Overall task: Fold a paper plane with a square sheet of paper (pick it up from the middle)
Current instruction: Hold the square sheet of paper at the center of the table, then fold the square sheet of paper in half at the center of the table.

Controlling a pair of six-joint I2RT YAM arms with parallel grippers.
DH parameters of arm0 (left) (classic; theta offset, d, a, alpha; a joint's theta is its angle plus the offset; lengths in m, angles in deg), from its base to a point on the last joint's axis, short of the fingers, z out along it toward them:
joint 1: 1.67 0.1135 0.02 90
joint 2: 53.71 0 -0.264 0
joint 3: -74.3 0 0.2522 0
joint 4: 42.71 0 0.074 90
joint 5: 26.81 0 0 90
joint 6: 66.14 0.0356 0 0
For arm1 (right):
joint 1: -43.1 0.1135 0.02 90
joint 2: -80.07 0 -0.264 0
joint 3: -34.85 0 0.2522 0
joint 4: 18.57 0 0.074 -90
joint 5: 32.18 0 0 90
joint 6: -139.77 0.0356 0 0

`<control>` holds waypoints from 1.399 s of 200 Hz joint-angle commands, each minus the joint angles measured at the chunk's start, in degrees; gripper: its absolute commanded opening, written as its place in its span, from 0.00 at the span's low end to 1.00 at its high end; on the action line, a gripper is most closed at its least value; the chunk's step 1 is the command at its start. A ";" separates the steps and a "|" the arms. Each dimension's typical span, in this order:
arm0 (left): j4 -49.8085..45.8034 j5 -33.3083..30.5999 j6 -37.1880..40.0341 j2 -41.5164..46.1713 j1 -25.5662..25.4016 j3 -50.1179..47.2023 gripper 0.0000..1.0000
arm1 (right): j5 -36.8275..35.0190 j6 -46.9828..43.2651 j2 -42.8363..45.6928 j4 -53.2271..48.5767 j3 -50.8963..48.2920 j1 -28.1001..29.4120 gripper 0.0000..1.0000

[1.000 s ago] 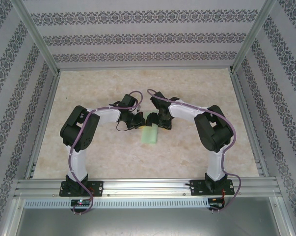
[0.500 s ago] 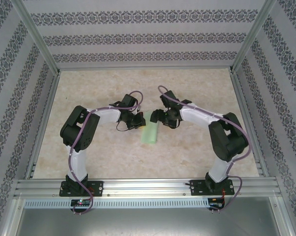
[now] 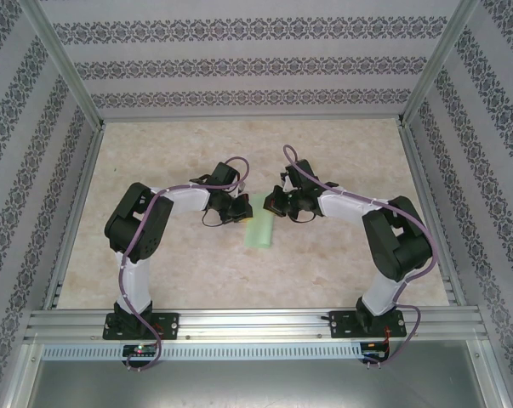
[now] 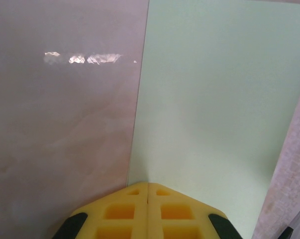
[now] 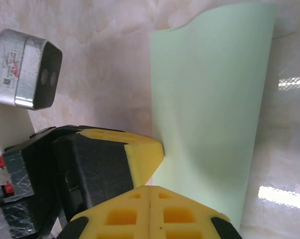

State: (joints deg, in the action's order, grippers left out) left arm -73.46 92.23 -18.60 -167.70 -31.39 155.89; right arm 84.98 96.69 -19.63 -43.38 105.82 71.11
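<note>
The pale green sheet of paper (image 3: 260, 231) lies on the table as a long narrow rectangle; a paper plane is out of view. My left gripper (image 3: 245, 208) is shut, and its yellow tips (image 4: 148, 185) rest on the left edge of the sheet (image 4: 214, 99), about midway along. My right gripper (image 3: 270, 204) is shut too, tips together (image 5: 150, 188) at the right side of the sheet (image 5: 209, 99). One left fingertip (image 5: 146, 152) touches the paper's edge right beside it. The right side of the sheet curls up slightly.
The beige marbled table (image 3: 341, 263) is fenced by aluminium rails and patterned walls. The left wrist's silver camera box (image 5: 25, 69) sits close to my right gripper. Both arms meet at the table's middle.
My right arm has lifted a little, and its jaws have gone from open to shut. The left gripper and the paper have stayed put.
</note>
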 commanded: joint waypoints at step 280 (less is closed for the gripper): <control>-5.24 -3.54 2.59 -2.63 -0.48 -0.25 0.00 | 0.19 -2.95 -7.13 4.12 -6.15 -0.54 0.03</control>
State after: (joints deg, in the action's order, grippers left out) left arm -73.92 92.03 -17.48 -167.79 -31.43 156.16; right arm 86.60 95.86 -25.34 -40.37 101.42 71.06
